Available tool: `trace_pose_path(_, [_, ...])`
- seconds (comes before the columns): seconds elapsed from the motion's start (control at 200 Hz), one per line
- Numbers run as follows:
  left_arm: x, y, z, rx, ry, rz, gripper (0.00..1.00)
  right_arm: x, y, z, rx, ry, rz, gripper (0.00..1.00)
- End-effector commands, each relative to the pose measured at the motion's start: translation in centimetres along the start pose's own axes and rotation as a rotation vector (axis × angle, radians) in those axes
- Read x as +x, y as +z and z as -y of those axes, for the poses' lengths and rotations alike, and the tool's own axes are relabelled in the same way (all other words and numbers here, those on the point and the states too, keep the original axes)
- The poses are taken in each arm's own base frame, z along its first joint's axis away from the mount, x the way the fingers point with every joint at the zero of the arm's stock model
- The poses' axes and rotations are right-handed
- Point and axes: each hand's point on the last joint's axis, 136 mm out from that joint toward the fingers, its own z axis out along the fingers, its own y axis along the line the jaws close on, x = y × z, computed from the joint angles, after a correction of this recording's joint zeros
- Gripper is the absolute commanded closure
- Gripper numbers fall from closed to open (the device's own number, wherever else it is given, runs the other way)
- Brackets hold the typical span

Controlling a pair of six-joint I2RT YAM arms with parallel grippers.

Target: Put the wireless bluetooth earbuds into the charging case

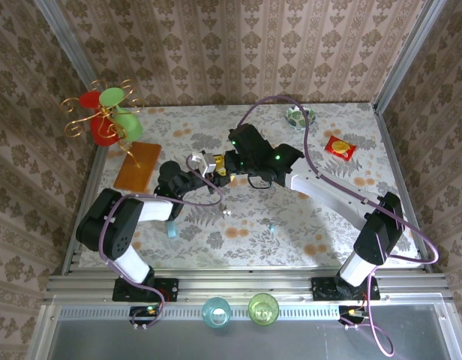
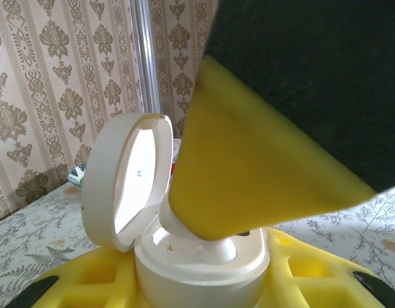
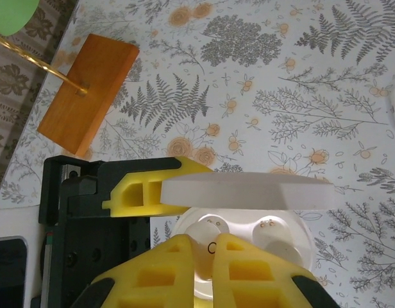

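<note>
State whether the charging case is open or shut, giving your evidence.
Open. The charging case has its round lid swung up on the hinge, leaving the inside uncovered.

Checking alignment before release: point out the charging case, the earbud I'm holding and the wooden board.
charging case (image 2: 130, 183): left wrist view, open lid's inner face.
earbud (image 3: 202, 236): right wrist view, its rounded top.
wooden board (image 3: 98, 74): right wrist view, top face.

- Charging case (image 2: 204, 271), inside of the raised lid: a tiny blue print, too small to read.
- Earbud (image 3: 202, 236) in the left well of the case: one dark curved mark, like a "C", partly covered.
- Red packet (image 1: 340, 148), far right on the bench (image 1: 306, 217): a yellow mark, not legible.
</note>
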Motion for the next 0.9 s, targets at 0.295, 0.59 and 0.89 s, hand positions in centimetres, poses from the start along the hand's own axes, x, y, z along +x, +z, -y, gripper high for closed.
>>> trace_pose_path(0.295, [-2.6, -0.1, -0.2, -0.010, 0.082, 0.057, 0.70, -0.3, -0.5, -0.6, -0.015, -0.009, 0.012, 0.72])
trace_pose_path(0.59, [-2.3, -0.4, -0.3, -0.022, 0.085, 0.052, 0.70, -2.0, -2.8, -0.7, -0.047, -0.046, 0.116, 0.61])
trace_pose_path(0.89, [-2.5, -1.8, -1.2, -0.065, 0.104, 0.049, 0.70, -1.0, -6.7, 1.7, -0.083, -0.084, 0.266, 0.51])
